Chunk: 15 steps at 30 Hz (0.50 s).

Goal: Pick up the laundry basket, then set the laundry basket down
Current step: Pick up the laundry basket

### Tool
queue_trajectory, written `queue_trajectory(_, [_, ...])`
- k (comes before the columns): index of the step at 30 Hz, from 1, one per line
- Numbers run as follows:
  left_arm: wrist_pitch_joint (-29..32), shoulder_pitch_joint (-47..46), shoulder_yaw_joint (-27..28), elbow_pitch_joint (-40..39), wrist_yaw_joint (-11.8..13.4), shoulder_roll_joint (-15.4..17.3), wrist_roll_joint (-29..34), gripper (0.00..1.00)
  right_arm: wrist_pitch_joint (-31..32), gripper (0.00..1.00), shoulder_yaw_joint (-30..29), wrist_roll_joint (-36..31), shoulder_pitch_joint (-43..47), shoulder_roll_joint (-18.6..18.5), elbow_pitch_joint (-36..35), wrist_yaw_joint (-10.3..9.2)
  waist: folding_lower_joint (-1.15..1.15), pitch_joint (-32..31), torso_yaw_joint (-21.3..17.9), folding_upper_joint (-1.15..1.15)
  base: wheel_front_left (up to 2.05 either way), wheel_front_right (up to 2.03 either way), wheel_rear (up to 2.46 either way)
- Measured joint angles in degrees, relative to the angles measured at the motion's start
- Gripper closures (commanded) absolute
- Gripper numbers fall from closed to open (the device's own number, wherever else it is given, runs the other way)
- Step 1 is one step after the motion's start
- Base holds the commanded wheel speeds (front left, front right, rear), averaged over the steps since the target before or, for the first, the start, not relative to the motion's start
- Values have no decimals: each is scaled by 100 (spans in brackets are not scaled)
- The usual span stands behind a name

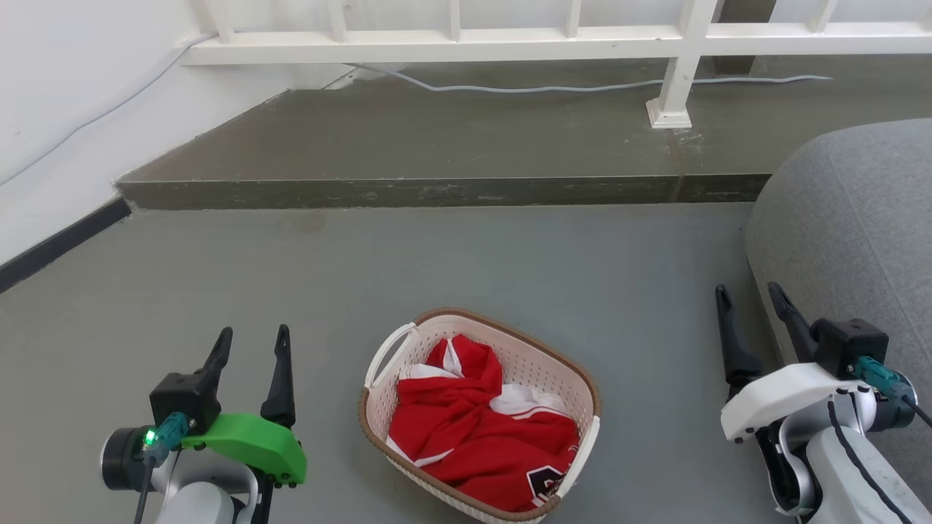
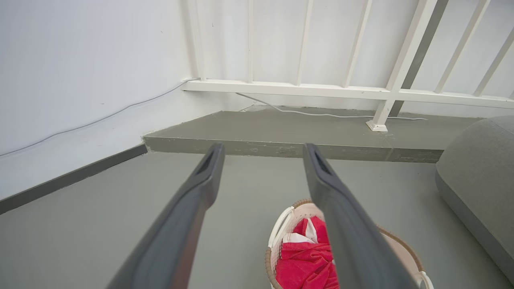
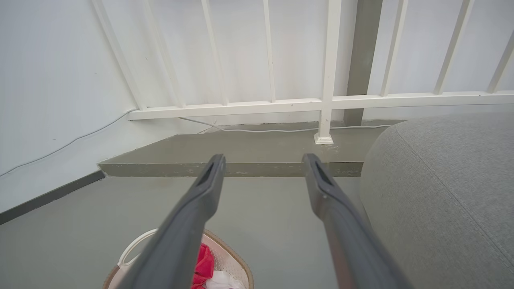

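Looking down on the laundry basket (image 1: 542,367) at lower centre of the head view, set on the grey floor (image 1: 466,262), red-and-white garment (image 1: 473,429) inside. At lower left the left gripper (image 1: 254,331), at lower right the right gripper (image 1: 747,288), both spread wide, empty, apart from the basket.

the head view looks forward and down from above onto the grey floor (image 1: 466,255), with the laundry basket (image 1: 542,364) near and the raised step (image 1: 437,145) and white railing (image 1: 451,44) far. the left wrist view sits low on the left and looks along the left gripper (image 2: 263,147), nearly level, at the same step and railing. the right wrist view does likewise along the right gripper (image 3: 263,157). all three share the laundry basket and the grey cushion (image 1: 837,218) at the right.
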Motion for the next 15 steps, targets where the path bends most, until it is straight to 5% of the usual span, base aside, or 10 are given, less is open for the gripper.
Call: queue_trajectory(15, [20,-184,-15,-34,7,-7,0,0,-1,0,-53,-107,-24,47,-185,51,0,238,-17,0,0,0,0])
